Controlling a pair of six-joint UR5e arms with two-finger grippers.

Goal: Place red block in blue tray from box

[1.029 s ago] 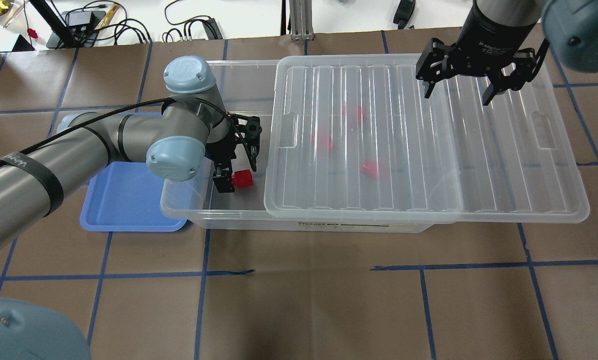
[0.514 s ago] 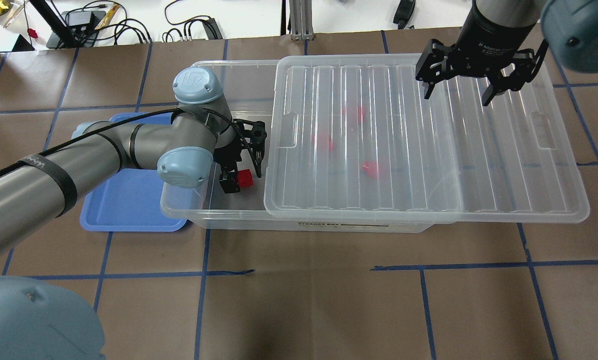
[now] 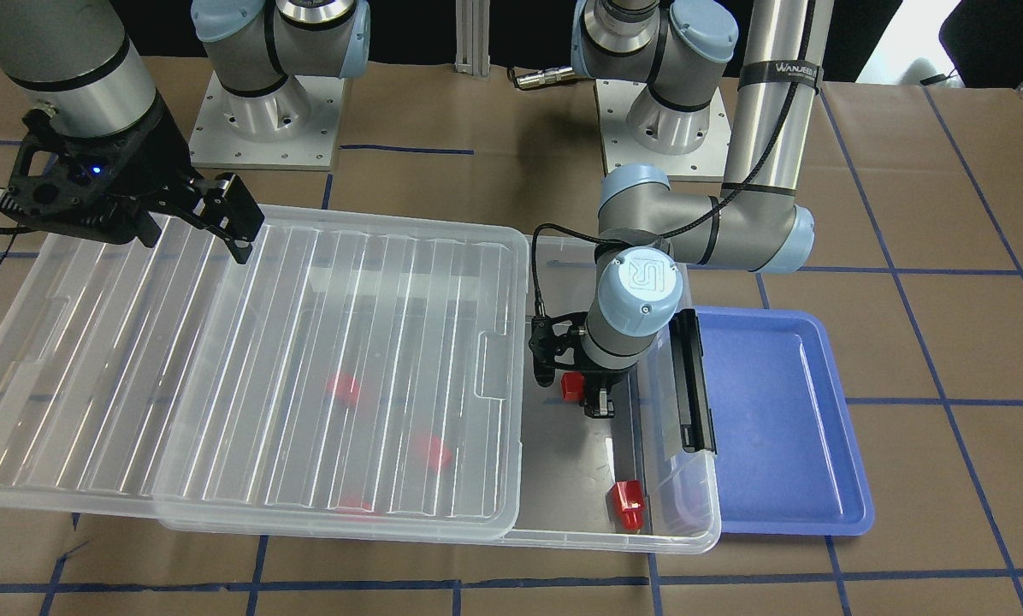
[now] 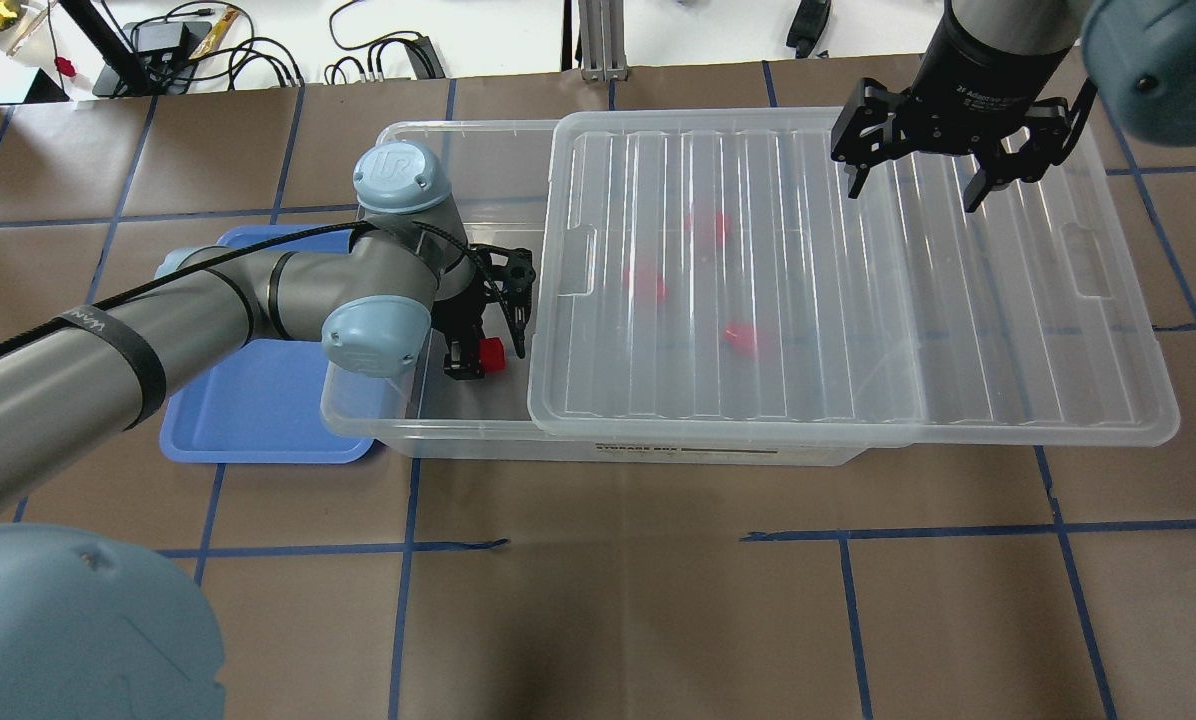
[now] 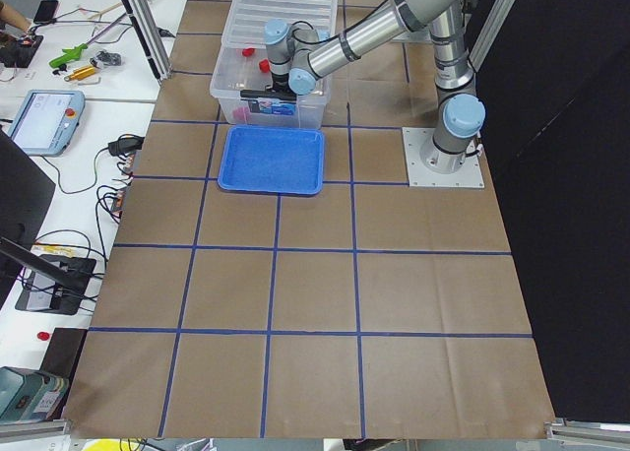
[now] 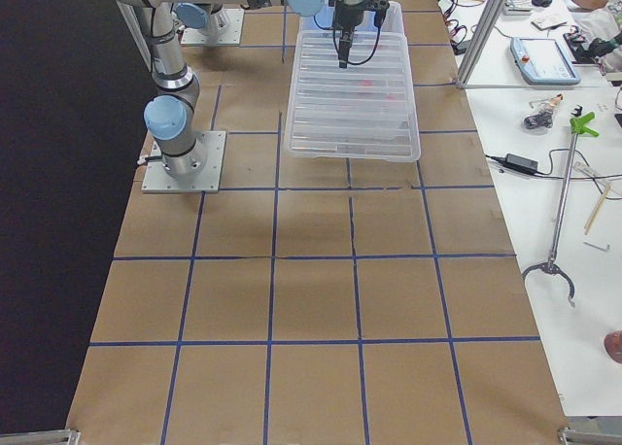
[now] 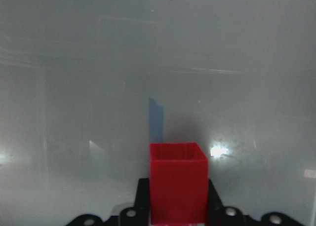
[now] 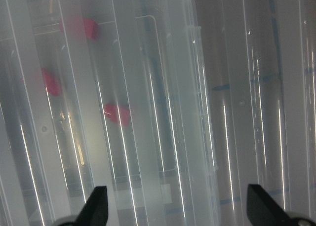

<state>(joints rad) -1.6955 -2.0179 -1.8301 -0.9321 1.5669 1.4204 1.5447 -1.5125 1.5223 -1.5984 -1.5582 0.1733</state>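
Starting at the desk's left end, the blue tray (image 4: 258, 410) sits just beside the short wall of the box (image 4: 438, 432), and the part of it not hidden under the left arm shows nothing in it, so the delivery itself is not yet made. Next to the right, the left tool (image 4: 485, 352) reaches down into the uncovered end of the box and is closing on the red block (image 7: 177, 179), which stands squarely between its fingers in the wrist view. By the look of it the pick is still under way. What remains after that is to raise the block over the box wall, carry it left across the rim of the tray, and let go.

A second loose block (image 3: 628, 503) lies in the same uncovered end, by the box corner nearest the desk's far edge. Further right, the lid (image 4: 858, 300) is slid aside and covers the rest of the box, with three more blocks (image 4: 741, 338) blurred beneath it. At the far right, the right tool (image 4: 916, 188) hangs over the lid, its fingers spread and holding nothing.
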